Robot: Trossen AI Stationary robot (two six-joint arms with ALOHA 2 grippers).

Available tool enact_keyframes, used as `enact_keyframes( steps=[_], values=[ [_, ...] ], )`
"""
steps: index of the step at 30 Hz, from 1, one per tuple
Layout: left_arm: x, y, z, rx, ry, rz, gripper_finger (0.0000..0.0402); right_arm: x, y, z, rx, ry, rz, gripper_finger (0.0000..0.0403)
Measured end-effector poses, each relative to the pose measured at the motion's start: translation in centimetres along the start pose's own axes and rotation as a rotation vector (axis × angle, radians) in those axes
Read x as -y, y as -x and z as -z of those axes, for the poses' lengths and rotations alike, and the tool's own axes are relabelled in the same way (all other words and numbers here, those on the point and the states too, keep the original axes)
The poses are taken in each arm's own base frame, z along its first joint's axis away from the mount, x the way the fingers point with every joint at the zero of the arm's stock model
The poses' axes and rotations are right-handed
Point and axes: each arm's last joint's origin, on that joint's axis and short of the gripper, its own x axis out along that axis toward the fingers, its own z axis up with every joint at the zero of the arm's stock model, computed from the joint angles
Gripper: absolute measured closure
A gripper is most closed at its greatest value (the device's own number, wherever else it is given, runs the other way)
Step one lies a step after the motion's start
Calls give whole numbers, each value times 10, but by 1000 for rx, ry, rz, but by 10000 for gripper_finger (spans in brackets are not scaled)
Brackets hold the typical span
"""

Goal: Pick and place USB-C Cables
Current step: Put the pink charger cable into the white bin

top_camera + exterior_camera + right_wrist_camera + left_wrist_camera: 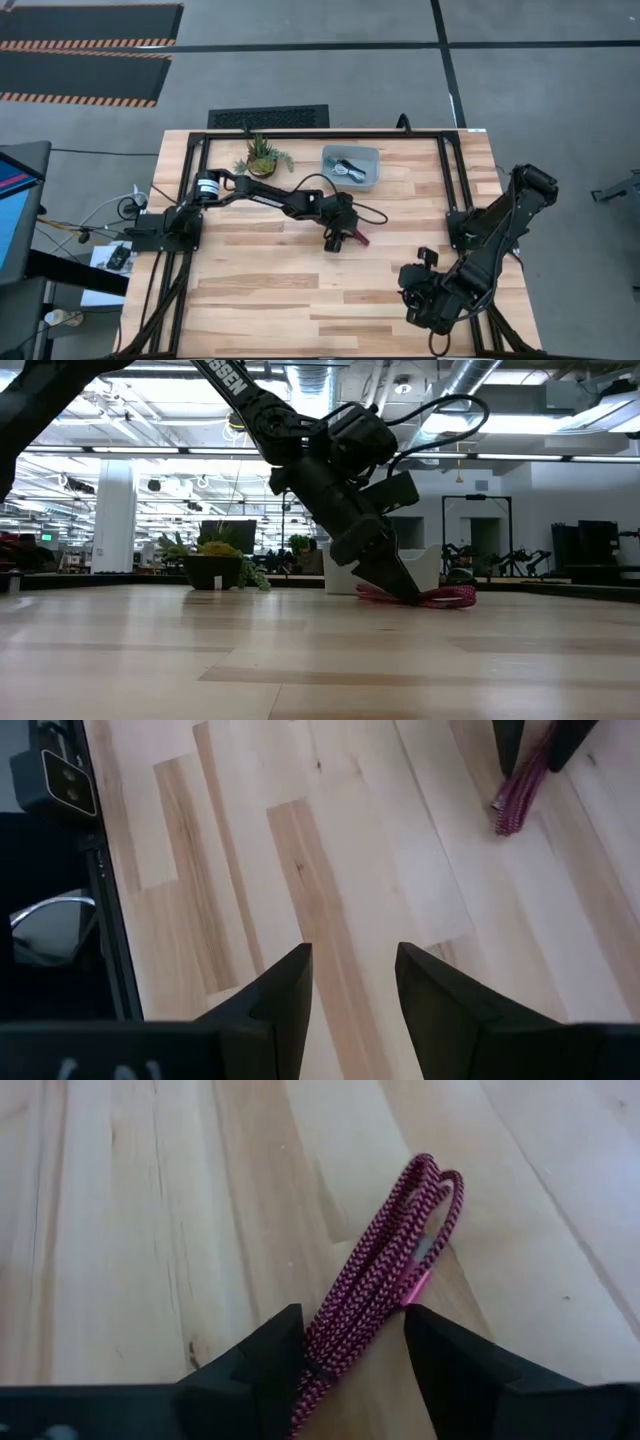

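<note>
The maroon-magenta cable lies bundled on the wooden table near its middle; it also shows in the low view and the left wrist view. My left gripper is down at the table, closing on it. A grey bin at the far middle holds a white coiled cable and a black one. The teal cable is out of view. My right gripper is open and empty over the table's near right corner. My left gripper has the maroon cable's bundled strands between its two fingers, near the tied end, with several strands in the gap. The fingers slant down from the table's left and lie across the bundle. The bundle lies on the table, its looped end sticking out past the fingertips.
A small green potted plant stands at the far edge, left of the bin. A black frame runs along the table's far side and both ends. Bare wood lies between the two arms.
</note>
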Motion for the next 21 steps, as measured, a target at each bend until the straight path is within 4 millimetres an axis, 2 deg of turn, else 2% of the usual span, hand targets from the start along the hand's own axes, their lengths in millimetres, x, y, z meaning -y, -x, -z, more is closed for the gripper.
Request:
enact_keyframes(
  steps=[4, 12, 16, 21],
  values=[
    [4, 0, 1, -33, 36, -26, 275, 0, 0, 0, 2, 2, 0, 234],
    [5, -1, 4, -65, 180, -56, 389, 0, 0, 0, 2, 1, -1, 236],
    [8, -1, 3, -59, 262, -64, 392, 0, 0, 0, 18, 0, 7, 235],
    [17, 1, -5, -15, 346, -44, 399, -1, 2, -1, 129, 6, 40, 235]
  ],
)
